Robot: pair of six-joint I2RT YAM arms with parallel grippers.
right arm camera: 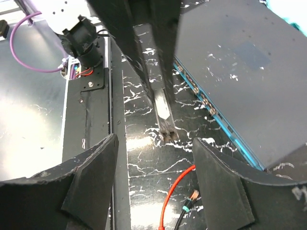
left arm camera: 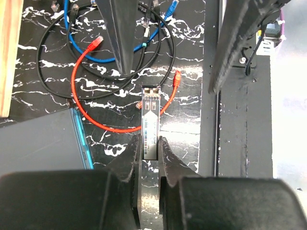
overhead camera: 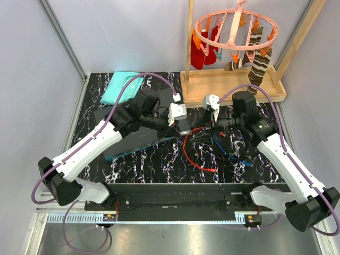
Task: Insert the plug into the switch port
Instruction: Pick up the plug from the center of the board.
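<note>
From its wrist view, the left gripper (left arm camera: 149, 146) clamps the plug (left arm camera: 150, 115) pointing twelve o'clock, with the switch (left arm camera: 38, 143) at nine o'clock.

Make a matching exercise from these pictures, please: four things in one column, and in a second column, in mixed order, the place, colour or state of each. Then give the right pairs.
Column A
1. plug
2. right gripper
3. switch
4. cloth

Column B
a. teal, folded, at the far left of the table
b. open, nothing between its fingers
c. clamped in the left gripper
d. dark grey, lying flat, one teal edge with sockets

Right pairs: 1-c, 2-b, 3-d, 4-a
</note>
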